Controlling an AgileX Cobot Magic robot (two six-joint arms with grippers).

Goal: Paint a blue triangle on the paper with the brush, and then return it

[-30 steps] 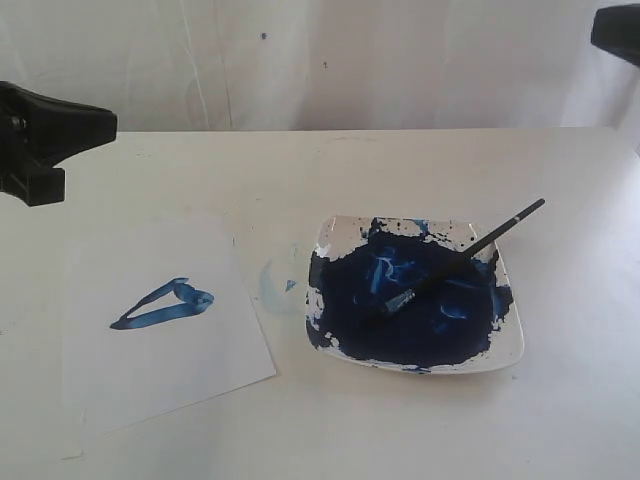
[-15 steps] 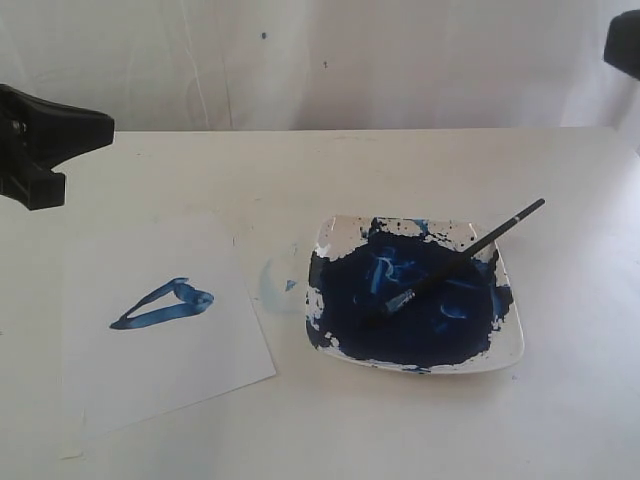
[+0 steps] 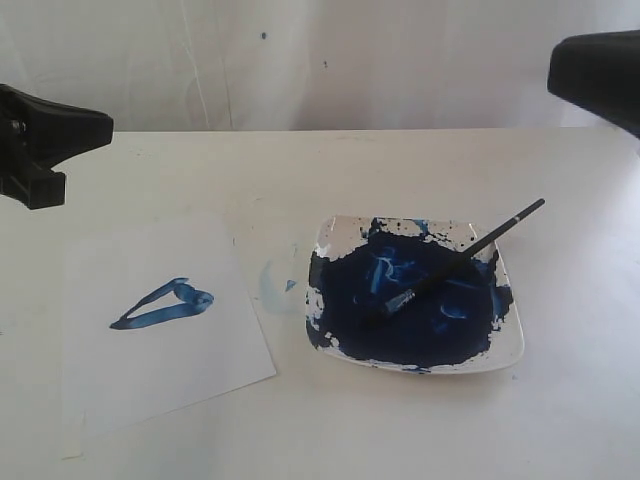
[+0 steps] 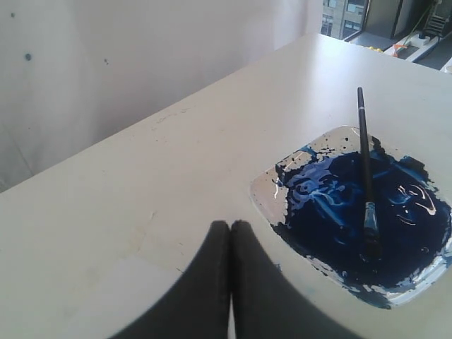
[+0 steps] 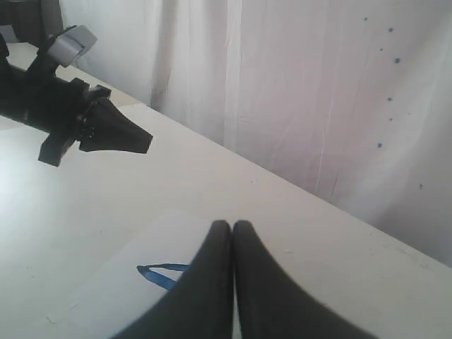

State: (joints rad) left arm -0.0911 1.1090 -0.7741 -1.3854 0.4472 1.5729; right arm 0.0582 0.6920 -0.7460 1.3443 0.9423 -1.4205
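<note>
From where I stand, the job looks as good as finished. The blue triangle [image 3: 163,305] is on the paper [image 3: 160,380], a narrow, smeared outline around the middle of the sheet. The sheet lies flat on the table [image 3: 300,170], to the left of the plate [image 3: 468,367]. The brush [image 3: 470,250] is on that plate. Its bristle end lies in the dark blue paint near the middle, and its black handle leans over the far right edge, poking out past the rim. Neither arm touches it.

The left gripper [image 4: 231,226] hangs above the table on the left side, its two fingers pressed together with nothing between them. The right gripper [image 5: 232,226] is up high on the right, likewise closed tight and empty. Both are well apart from the paper and the plate.

I judge that nothing is left to do except for the arms to settle back, if even that.

A pale blue smudge [image 3: 275,285] marks the table between the paper and the plate, just beside the plate's left edge. A white curtain [image 3: 420,60] with a few dark specks hangs behind. Nothing I can see stands in either arm's way.
</note>
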